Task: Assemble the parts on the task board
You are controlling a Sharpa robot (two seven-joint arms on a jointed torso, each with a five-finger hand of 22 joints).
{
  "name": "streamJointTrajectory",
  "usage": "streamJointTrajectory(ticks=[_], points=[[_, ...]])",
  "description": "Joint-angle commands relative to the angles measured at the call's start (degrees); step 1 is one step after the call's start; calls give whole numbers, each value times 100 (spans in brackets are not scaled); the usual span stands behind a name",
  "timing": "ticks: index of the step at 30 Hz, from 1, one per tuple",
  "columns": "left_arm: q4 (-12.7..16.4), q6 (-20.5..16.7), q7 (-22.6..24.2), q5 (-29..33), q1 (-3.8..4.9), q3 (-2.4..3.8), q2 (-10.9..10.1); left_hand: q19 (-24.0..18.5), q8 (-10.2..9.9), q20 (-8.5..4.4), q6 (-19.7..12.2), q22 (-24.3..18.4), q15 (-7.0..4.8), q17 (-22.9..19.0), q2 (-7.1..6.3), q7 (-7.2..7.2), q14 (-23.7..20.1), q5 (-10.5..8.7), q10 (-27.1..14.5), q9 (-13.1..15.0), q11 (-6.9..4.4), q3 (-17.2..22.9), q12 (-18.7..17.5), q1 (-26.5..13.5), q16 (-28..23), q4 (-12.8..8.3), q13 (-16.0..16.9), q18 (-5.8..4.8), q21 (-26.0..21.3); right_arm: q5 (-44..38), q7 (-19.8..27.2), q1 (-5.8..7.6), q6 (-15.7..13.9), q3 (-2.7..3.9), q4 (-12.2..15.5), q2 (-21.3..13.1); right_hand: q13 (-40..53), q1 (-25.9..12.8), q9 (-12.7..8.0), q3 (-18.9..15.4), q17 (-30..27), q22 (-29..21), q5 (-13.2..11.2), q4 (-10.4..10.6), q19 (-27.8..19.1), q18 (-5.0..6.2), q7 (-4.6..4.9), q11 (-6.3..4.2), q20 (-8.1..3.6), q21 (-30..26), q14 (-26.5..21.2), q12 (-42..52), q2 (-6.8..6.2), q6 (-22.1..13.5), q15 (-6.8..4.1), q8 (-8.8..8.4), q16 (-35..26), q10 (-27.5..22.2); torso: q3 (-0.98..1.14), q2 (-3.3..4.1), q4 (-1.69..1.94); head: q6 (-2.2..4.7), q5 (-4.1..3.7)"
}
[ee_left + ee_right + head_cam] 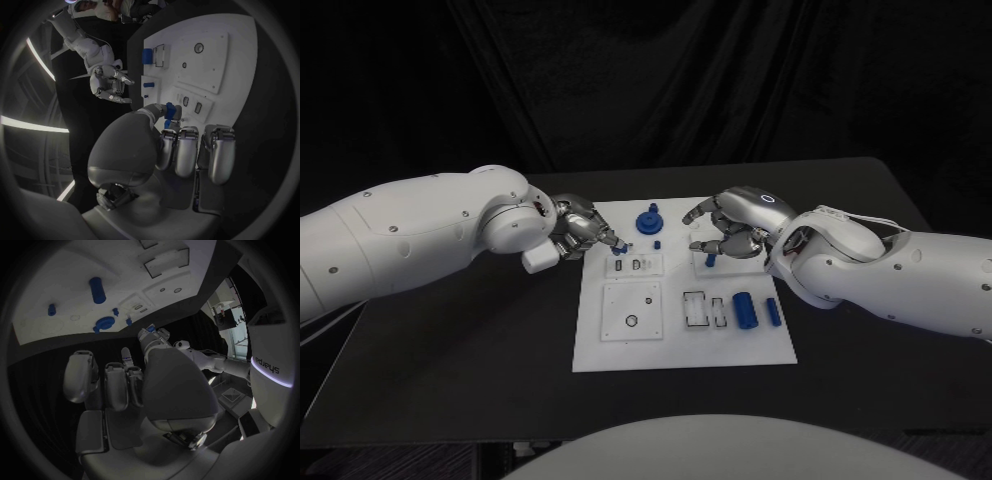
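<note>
Task board (629, 345) lies mid-table, blue parts (746, 311) near its right edge. Left hand (584, 232) pinches 1 small blue peg (169, 111) above the board; tilt risks jamming. Right hand (731, 232): grip unclear.

The scene is dim, set against black drapes and a black counter (473, 380) that swallows detail. Light falls from above onto the white task board (682, 340), the brightest surface, without harsh glare. Shadows beneath the arms are soft. Both wrist views are fisheye circles in dark frames: the board's straight edges bow, and the rims fade to blur. Bright light strips streak one wrist view's edge.
</note>
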Motion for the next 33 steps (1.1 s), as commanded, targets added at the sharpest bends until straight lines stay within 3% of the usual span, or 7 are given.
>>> streamJointTrajectory(ticks=[1, 3, 6, 13, 20, 33], points=[[-141, 436, -673, -104, 68, 2, 178, 603, 228, -12, 266, 1509, -31, 1295, 25, -265, 522, -30, 547, 3, -46, 266, -6, -51, -16, -209, 1456, -79, -20, 73, -38, 14, -141, 1, 53, -51, 1019, 87, -18, 14, 492, 937, 161, 53, 10, 105, 5, 22, 31, 1, 333, -5, -10, 95, 16, 36, 17, 182, 16, -15, -7, 2, -14], [-214, 417, -726, -262, 98, 2, 308, 603, 228, -16, 271, 1509, -33, 1297, 34, -267, 524, -31, 557, 0, -49, 297, 4, -50, -16, -220, 1466, -79, -20, 78, -6, 16, -180, 1, 78, -89, 1023, 93, -28, 16, 497, 944, 252, 76, 20, 102, 6, 26, 33, 14, 337, -1, -7, 133, 19, 43, 22, 187, 18, -16, -9, 2, -20], [-287, 316, -786, -627, 125, 2, 481, 603, 207, -35, 307, 1509, -46, 1289, -14, -277, 525, -108, 570, -24, -57, 341, 15, -128, -19, -230, 1479, -79, -20, 104, 33, 18, -235, 1, 118, -144, 1043, -86, -44, -61, 518, 957, 117, 253, 41, 95, -1, 39, 42, 38, 348, 17, -8, 244, 29, 72, 39, 209, 14, -12, -6, 2, -31], [-517, 249, -881, -1215, 145, 2, 781, 603, 189, -111, 466, 1509, -94, 1321, -81, -331, 548, -250, 597, -42, -110, 399, 42, -303, -14, -249, 1509, -79, -20, 156, 61, 19, -264, 1, 176, -223, 1059, -121, -57, -64, 535, 968, 201, 282, 57, 89, -4, 51, 46, 62, 356, 31, 22, 294, 36, 78, 52, 227, 23, -16, -4, 2, 7], [-701, 238, -946, -1418, 140, 1, 999, 603, 148, -142, 458, 1509, -106, 1204, -50, -337, 509, -354, 597, -53, -118, 422, 42, -371, -50, -238, 1509, -79, -20, 167, 49, 20, -270, 1, 232, -259, 1059, -178, -66, -77, 531, 970, 208, 302, 61, 88, -1, 60, 51, 62, 356, 31, 42, 324, 44, 81, 50, 228, 22, -19, 2, 2, 14], [-550, -151, -1026, -1993, 67, 0, 1109, 603, 105, -221, 535, 1509, -142, 1168, -20, -366, 510, -390, 597, -61, -152, 469, 42, -542, -68, -220, 1509, -79, -20, 202, 33, 18, -227, 1, 229, -213, 1041, -145, -75, -71, 516, 962, 190, 273, 51, 95, -5, 58, 53, 29, 352, 17, 34, 332, 44, 75, 39, 213, 27, -17, -1, 2, -25]])
